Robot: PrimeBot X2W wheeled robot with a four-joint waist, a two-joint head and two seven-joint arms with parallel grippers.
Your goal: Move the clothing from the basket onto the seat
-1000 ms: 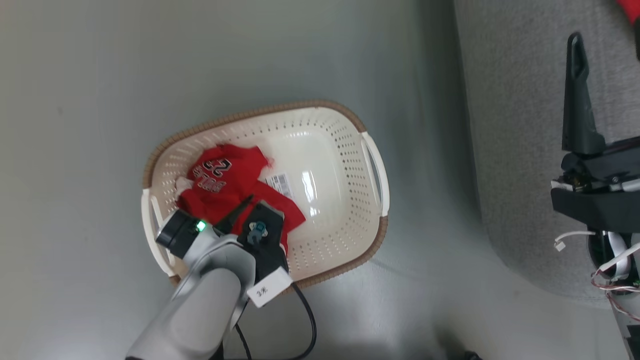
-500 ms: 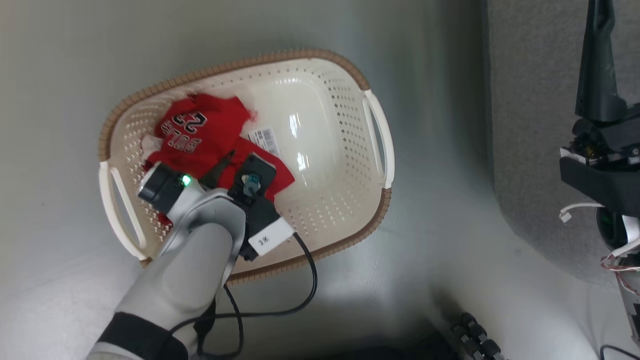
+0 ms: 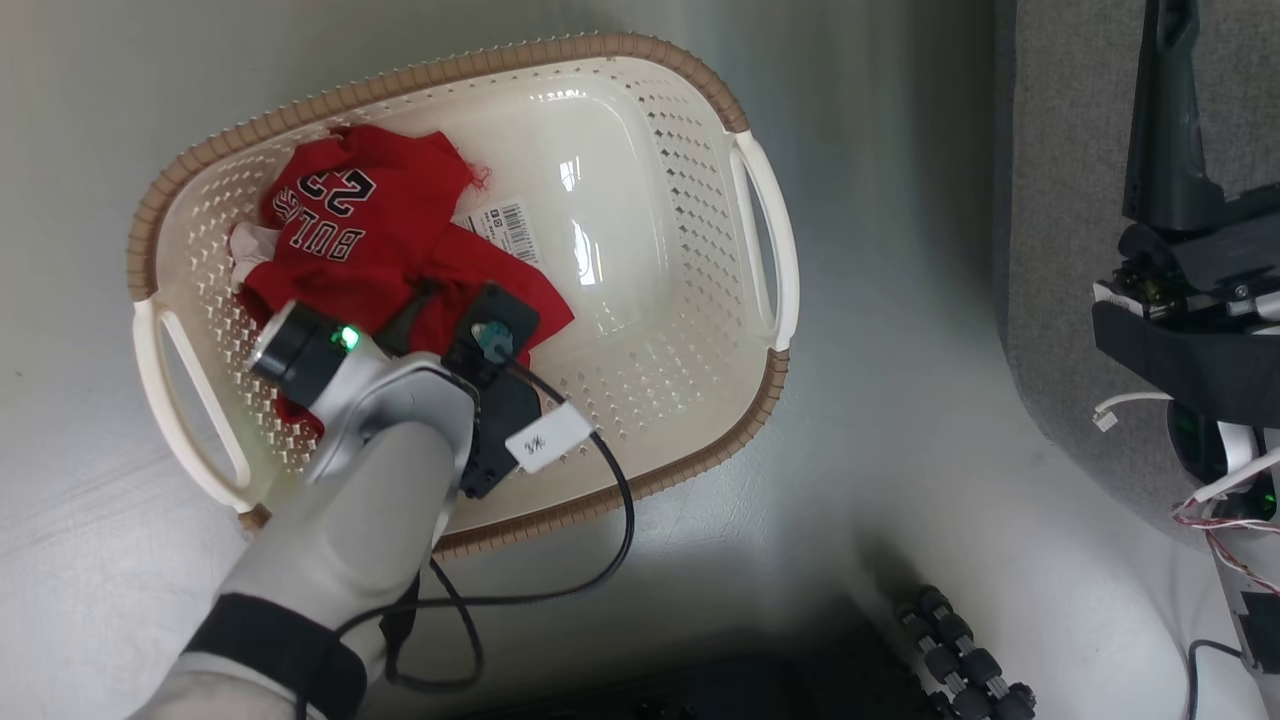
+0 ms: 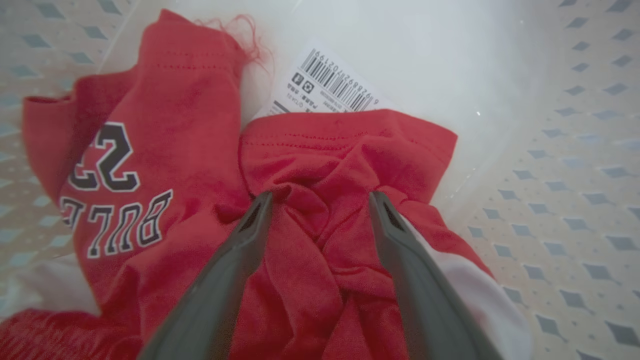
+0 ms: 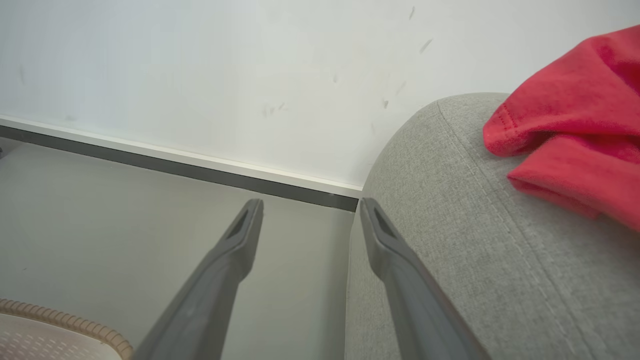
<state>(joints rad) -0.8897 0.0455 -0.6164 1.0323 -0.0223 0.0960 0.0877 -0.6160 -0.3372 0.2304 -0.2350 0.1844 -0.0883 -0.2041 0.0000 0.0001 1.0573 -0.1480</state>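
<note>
The left tool is the nearer one. Its fingers stand wide, astride a bunched fold of the red clothing in the middle of the left wrist view, and grip nothing yet. In the head view the clothing lies in the left half of the basket, stretched from upper left to lower right. The right tool, also wide and empty, hangs by the seat, where another red piece lies.

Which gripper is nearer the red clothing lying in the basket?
Left. The left gripper is inside the basket, jaws open on either side of a bunched fold of the red clothing. The right gripper, open, is away at the edge of the seat.
</note>
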